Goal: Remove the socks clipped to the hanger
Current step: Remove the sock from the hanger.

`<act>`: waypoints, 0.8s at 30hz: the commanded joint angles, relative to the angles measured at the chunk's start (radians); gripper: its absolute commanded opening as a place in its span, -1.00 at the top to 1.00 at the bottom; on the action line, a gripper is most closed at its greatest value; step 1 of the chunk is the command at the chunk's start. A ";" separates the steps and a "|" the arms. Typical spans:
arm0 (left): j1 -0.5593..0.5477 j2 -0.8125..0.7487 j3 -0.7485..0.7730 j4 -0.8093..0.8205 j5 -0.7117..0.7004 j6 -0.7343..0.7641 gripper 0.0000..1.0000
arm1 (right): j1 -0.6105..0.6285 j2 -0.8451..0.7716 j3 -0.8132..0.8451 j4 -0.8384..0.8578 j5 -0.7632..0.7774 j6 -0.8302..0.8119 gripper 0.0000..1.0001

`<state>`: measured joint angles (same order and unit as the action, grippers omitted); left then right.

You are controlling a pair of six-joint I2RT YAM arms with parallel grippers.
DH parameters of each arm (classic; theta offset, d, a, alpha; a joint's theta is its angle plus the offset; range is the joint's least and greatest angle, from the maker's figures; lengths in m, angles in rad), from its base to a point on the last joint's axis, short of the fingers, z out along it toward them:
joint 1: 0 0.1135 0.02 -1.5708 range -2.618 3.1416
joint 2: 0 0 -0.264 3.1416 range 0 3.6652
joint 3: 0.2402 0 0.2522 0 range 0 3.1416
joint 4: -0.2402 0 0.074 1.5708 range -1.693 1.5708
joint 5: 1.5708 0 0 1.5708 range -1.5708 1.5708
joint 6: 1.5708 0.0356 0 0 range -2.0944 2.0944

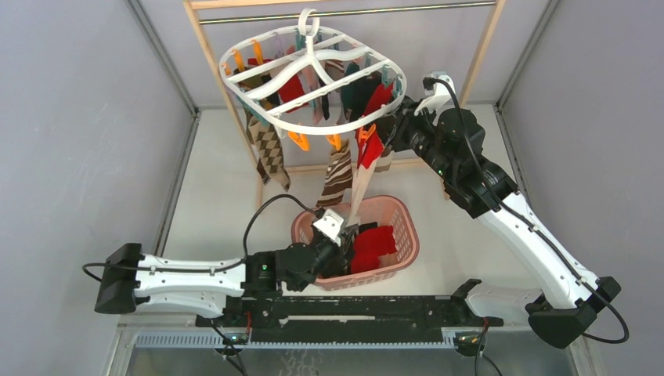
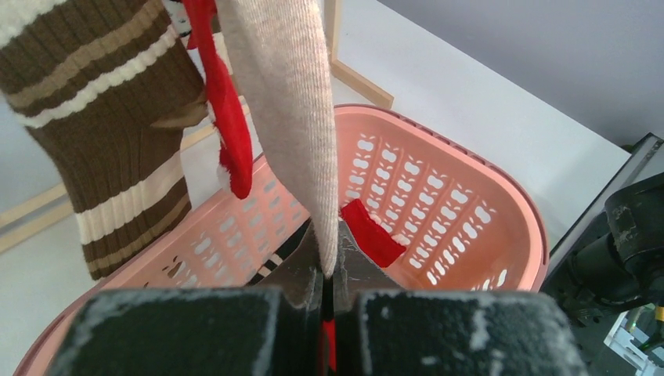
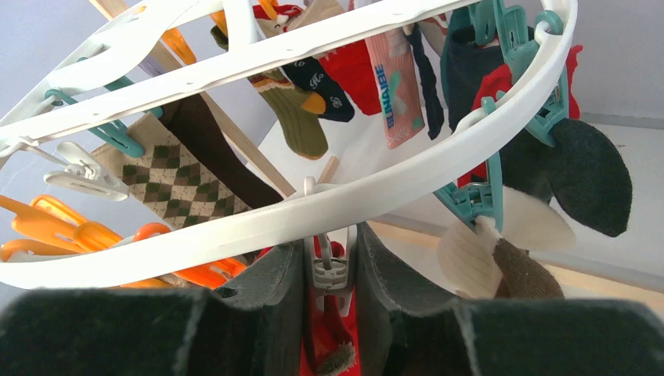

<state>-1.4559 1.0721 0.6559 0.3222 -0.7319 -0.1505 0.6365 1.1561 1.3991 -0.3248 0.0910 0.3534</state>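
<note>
**Status:** part done, most outstanding.

**L arm:** left claw (image 2: 327, 270) is pressed together, pinching the lower end of a long cream ribbed sock (image 2: 286, 117) that runs straight up from the claw. Below and beyond the claw is a pink plastic lattice basket (image 2: 438, 188) on the bench (image 1: 219, 196). It holds red socks (image 1: 374, 243) plus some dark ones; count those as removed.

**R arm:** right claw (image 3: 330, 249) is at the near rim of the large white oval plastic hanger (image 3: 196, 235). Its fingers squeeze a small white plastic clip (image 3: 330, 274) from both sides. Red fabric hangs from that clip, under the claw. Prob. not part of the sock L holds; cannot confirm.

**Outstanding (clipped):**
- Up-left of right claw: brown-and-green argyle sock (image 3: 168, 188).
- Above right claw: olive ribbed sock (image 3: 301, 125) and pink lettered sock (image 3: 395, 94).
- Right of right claw: black sock (image 3: 587, 172).
- Left of left claw: brown sock w/ cream stripes (image 2: 102, 117).

**Assessment:** a few socks off, majority to go. Current step judged as clip release w/ L pulling down. Sock not yet free.
</note>
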 commanded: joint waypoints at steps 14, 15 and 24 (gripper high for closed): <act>0.005 -0.038 -0.025 -0.022 -0.014 -0.038 1.00 | 0.000 -0.021 -0.007 0.077 0.021 0.008 0.40; 0.005 -0.038 -0.025 -0.022 -0.012 -0.039 1.00 | 0.000 -0.022 -0.007 0.078 0.021 0.007 0.45; 0.004 -0.039 -0.012 -0.113 0.005 -0.104 1.00 | 0.009 -0.072 -0.044 0.023 0.018 0.007 -0.04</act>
<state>-1.4551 1.0443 0.6189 0.2420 -0.7376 -0.2005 0.6384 1.1484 1.3888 -0.3077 0.0998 0.3618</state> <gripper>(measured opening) 0.018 0.502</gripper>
